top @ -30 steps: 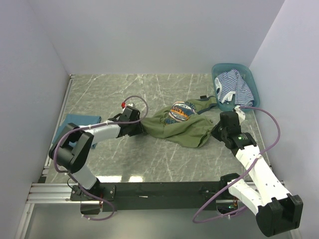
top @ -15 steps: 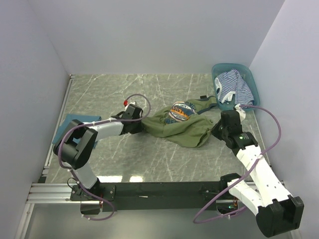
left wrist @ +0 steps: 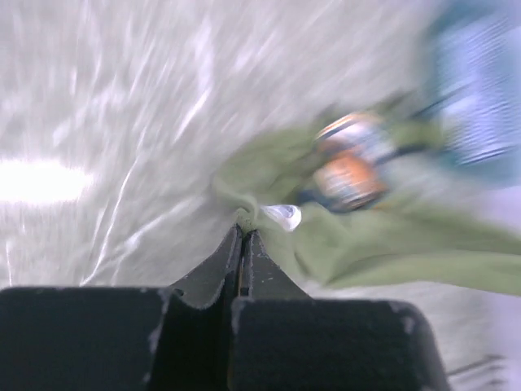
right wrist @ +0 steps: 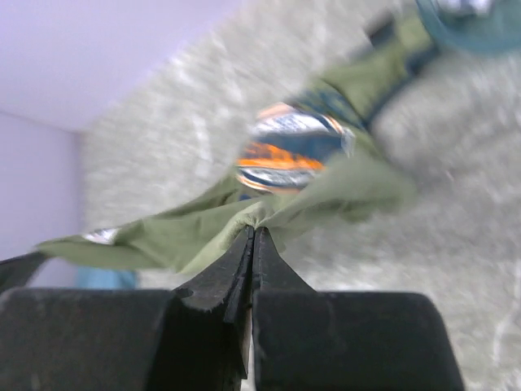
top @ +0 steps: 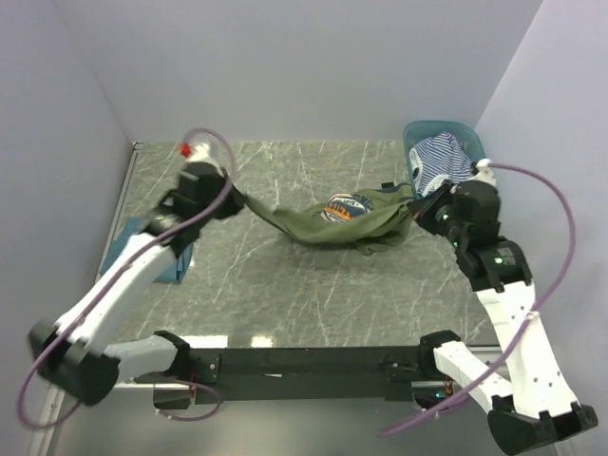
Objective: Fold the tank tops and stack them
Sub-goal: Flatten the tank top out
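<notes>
Nearest the camera, the two arms are fixed at the front edge of the grey stone-look worktop (top: pixel 285 285) and reach away over it. On the left side, a teal-blue tank top (top: pixel 125 239) lies flat on the worktop by the wall. The left arm crosses above part of it.

A bit further back, the olive-green tank top (top: pixel 328 226) is pulled out long between the two arms. The left end effector (top: pixel 236 197) is closed tight on the left end of the cloth. Its wrist view shows the two black fingers (left wrist: pixel 232 257) pressed together with a bunch of green cloth in their tips. The right end effector (top: pixel 424 211) is closed on the right end in the same way. The top sags in the middle, where it lies on the worktop. Its round orange and blue picture (top: pixel 345 207) faces up.

At the far right corner stands a teal basket (top: pixel 418 128). The striped tank top (top: pixel 443 157) sits bunched up inside it.
</notes>
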Robot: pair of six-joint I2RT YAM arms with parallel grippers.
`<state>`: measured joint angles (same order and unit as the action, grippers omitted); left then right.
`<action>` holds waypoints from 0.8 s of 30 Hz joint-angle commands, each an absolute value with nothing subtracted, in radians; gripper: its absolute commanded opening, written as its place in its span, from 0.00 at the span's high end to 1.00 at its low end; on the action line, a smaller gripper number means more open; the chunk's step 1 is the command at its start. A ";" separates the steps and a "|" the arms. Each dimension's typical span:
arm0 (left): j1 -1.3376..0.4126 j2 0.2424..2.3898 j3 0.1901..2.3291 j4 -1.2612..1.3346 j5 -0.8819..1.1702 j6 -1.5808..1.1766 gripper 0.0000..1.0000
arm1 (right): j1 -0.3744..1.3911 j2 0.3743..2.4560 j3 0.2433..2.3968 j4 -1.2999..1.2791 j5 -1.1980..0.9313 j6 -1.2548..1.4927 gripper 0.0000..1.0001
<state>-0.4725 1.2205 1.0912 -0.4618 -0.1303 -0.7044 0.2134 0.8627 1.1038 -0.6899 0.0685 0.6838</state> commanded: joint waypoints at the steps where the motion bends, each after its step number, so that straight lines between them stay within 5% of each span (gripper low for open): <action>1: -0.462 1.076 1.285 -0.578 -0.153 -0.669 1.00 | 0.206 0.833 1.264 -0.719 0.023 0.654 1.00; 14: -0.463 0.949 1.752 -0.643 -0.179 -0.657 0.99 | 0.204 0.859 1.851 -0.709 0.012 0.560 1.00; 24: -0.443 1.162 1.899 -0.494 -0.241 -0.574 1.00 | 0.206 1.073 1.944 -0.510 -0.032 0.500 1.00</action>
<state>-0.4610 1.0462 1.8893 -0.5777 -0.2264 -0.6327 0.2104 0.9188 1.9591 -0.6117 0.0078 0.5442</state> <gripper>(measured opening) 0.015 0.007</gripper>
